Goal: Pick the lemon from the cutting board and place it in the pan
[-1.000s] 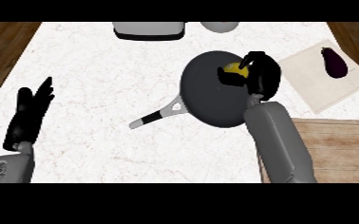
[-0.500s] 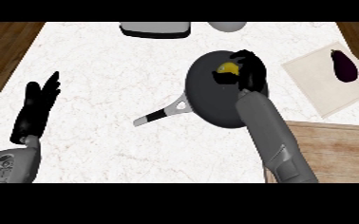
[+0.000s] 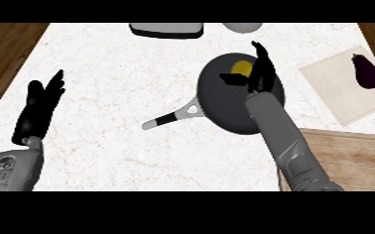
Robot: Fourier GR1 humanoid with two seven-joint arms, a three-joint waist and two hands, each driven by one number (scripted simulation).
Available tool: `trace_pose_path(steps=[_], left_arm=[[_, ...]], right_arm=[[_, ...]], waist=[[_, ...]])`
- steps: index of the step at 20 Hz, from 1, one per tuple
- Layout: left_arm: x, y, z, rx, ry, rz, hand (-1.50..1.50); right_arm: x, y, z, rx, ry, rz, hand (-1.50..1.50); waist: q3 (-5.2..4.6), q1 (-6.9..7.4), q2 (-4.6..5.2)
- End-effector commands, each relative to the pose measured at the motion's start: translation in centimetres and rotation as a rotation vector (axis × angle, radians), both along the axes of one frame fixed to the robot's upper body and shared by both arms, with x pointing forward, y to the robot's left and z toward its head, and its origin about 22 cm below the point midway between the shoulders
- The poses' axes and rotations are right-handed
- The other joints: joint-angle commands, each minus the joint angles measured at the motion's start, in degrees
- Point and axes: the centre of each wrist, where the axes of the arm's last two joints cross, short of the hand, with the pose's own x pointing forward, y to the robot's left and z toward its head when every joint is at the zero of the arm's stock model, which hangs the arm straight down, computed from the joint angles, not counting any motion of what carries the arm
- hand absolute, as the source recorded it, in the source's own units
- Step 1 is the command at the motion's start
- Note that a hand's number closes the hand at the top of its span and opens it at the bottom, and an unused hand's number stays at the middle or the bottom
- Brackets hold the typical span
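Now opened with straight fingers, where a moment ago curled round the lemon, right hand above the pan right of centre, lemon lying free inside, so placing looks done; left hand open, resting at left edge.

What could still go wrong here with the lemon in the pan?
1. The right hand, fingers straight, hangs over the pan right beside the lemon; pulling back could nudge it.
2. The lemon sits near the pan's far rim and might roll.
3. The forearm crosses the pan and could shift it.
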Motion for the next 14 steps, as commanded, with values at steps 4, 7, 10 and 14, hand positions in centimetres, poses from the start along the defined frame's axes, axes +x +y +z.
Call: trace_pose_path(steps=[4, 7, 10, 14], left_arm=[[0.0, -0.1, 0.4, -0.002, 0.005, 0.004, 0.00], [-0.9, 0.2, -0.3, 0.011, 0.017, 0.039, 0.00], [-2.1, 1.1, -1.9, -0.013, 0.036, 0.042, 0.00], [-2.1, 1.1, -0.9, 0.007, 0.032, 0.081, 0.00]], right_arm=[[0.5, -0.4, 0.6, 0.047, -0.198, -0.082, -1.50], [0.9, -0.9, 1.5, 0.082, -0.263, -0.128, -1.50], [0.8, -1.2, 1.1, 0.132, -0.253, -0.174, -1.50], [0.0, -3.9, 0.5, 0.120, -0.256, -0.256, -1.50]], waist=[[0.03, 0.00, -0.18], [-0.07, -1.79, -0.78], [-0.16, -2.70, -1.16], [-0.22, -4.39, -1.85]])
